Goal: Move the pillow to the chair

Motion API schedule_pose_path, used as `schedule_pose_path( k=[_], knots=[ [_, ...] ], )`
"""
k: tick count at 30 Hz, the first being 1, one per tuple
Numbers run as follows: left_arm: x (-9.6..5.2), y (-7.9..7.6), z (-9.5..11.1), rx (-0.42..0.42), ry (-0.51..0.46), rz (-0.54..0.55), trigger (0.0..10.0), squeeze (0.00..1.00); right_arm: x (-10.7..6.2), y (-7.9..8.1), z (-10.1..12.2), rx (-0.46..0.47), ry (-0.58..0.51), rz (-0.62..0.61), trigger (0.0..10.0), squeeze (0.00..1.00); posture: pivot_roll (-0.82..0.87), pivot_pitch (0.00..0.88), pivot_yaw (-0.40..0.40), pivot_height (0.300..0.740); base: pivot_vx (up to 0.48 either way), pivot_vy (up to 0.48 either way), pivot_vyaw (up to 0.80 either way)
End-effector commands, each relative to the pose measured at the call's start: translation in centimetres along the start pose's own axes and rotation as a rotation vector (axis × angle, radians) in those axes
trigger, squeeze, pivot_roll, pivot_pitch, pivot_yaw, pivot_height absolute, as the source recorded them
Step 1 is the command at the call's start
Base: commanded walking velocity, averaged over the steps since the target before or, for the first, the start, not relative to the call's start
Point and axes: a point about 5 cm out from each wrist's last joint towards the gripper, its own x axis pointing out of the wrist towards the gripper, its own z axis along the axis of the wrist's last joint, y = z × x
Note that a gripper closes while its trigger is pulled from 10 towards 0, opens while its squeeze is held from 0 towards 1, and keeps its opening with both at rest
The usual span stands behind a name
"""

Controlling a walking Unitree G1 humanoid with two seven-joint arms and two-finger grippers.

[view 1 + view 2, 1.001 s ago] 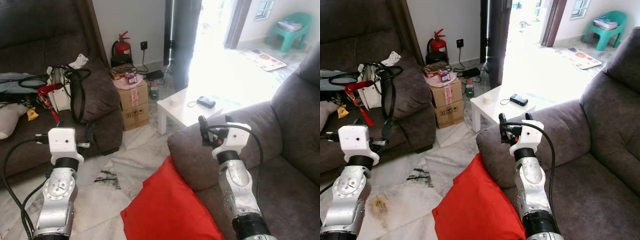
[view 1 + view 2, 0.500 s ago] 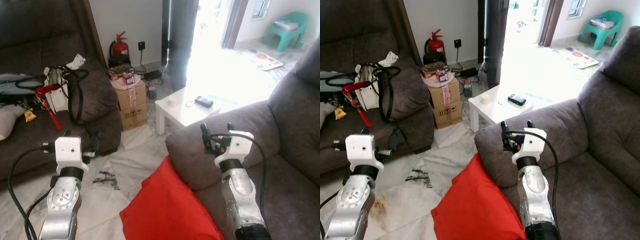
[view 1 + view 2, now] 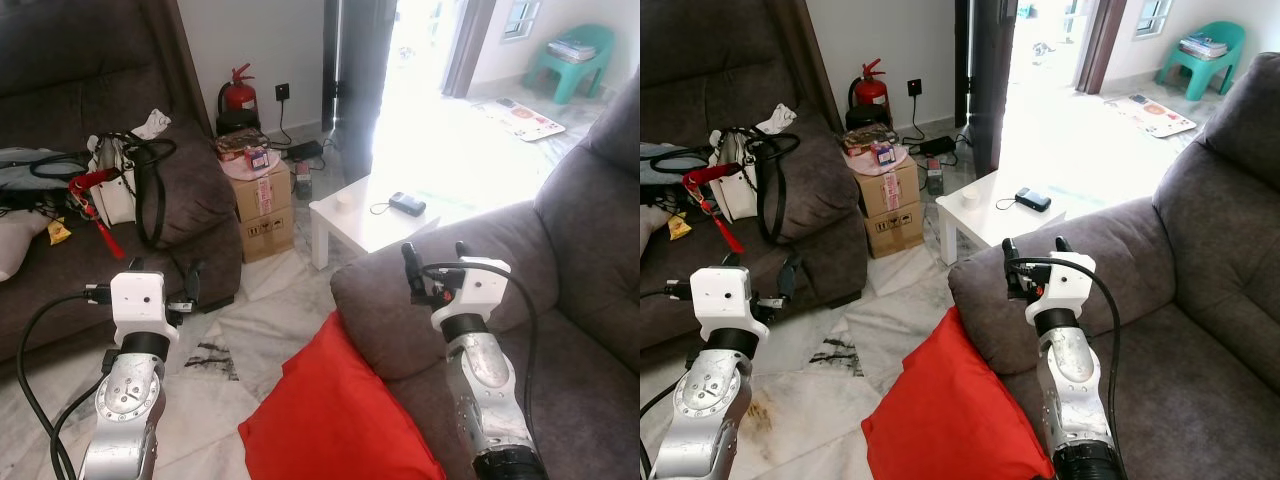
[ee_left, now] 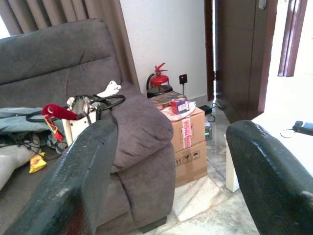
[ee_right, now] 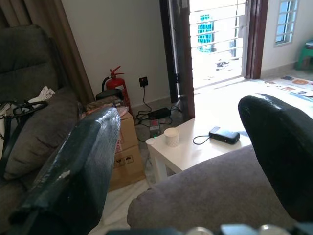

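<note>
The red pillow [image 3: 335, 420] leans on the floor against the sofa arm [image 3: 400, 300], at six o'clock. Both the left gripper [image 3: 160, 280] and right gripper [image 3: 432, 262] hover above it at nine and three, fingers spread wide and empty, seemingly poised to reach down.

I am holding both arms up in front of me. My left hand [image 3: 162, 280] is hovering over the floor [image 3: 270, 315] beside the dark sofa [image 3: 190, 190], fingers spread and gripping nothing. My right hand [image 3: 433, 262] is hanging above the grey chair's [image 3: 560, 300] armrest, fingers apart too. The red pillow [image 3: 335, 415] is leaning against that armrest, its low corner lying on the floor. A white tabletop [image 3: 375, 215] is standing beyond, carrying a small dark device [image 3: 410, 204].
</note>
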Motion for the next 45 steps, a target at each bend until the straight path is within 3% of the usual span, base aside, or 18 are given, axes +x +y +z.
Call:
schedule_pose_path(
  k=[1, 6, 17, 29, 41, 45],
  knots=[
    [-0.01, -0.33, -0.11, 0.006, 0.009, -0.010, 10.0, 0.00, 0.28, 0.08, 0.68, 0.011, -0.027, -0.004, 10.0, 0.00, 0.03, 0.000, 0.015, 0.740, 0.000, 0.000, 0.00],
    [0.69, -0.57, 0.45, 0.006, -0.008, -0.022, 10.0, 0.00, 0.75, 0.23, 1.17, -0.002, -0.034, 0.006, 10.0, 0.00, 0.02, 0.025, 0.012, 0.740, 0.000, 0.000, 0.00],
    [0.06, -0.36, 0.12, 0.014, 0.011, -0.020, 10.0, 0.00, 0.56, 0.43, 0.78, -0.001, -0.006, 0.013, 10.0, 0.00, 0.03, 0.043, 0.009, 0.740, 0.000, 0.000, 0.00],
    [-0.03, -0.56, 0.10, 0.010, 0.016, -0.019, 10.0, 0.00, 0.65, 0.51, 0.89, 0.001, -0.001, 0.022, 10.0, 0.00, 0.02, 0.047, 0.004, 0.703, 0.000, 0.000, 0.00],
    [-0.22, -0.62, 0.01, 0.010, 0.020, -0.015, 10.0, 0.00, 0.69, 0.81, 0.99, 0.016, -0.009, 0.041, 10.0, 0.00, 0.03, 0.046, -0.001, 0.622, 0.000, 0.000, 0.00],
    [-0.25, -0.63, -0.02, 0.010, 0.020, -0.015, 10.0, 0.00, 0.70, 0.86, 0.94, 0.005, 0.000, 0.051, 10.0, 0.00, 0.02, 0.043, -0.001, 0.622, 0.000, 0.000, 0.00]
  ],
)
